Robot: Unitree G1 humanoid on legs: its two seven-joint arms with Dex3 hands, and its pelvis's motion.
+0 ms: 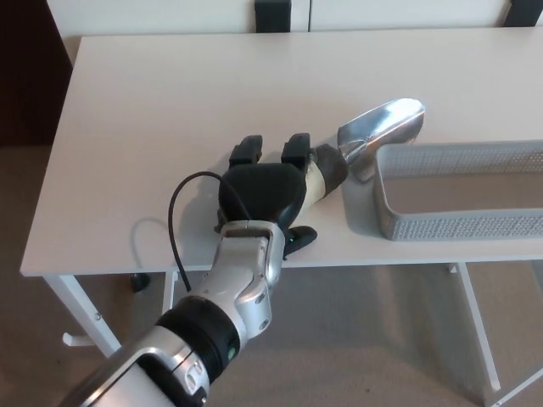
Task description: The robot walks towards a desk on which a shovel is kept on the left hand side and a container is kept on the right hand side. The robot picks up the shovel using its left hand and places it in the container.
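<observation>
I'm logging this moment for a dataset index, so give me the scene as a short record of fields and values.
surface: white desk
tool: shovel, metal scoop, near the desk's middle, beside the container's left end
tool state: handle under the open left hand, scoop outside the container
target: grey mesh container, on the desk's right side, nothing visible inside
right hand: not in view
task stage: left hand closing in on the shovel, not yet grasped
</observation>
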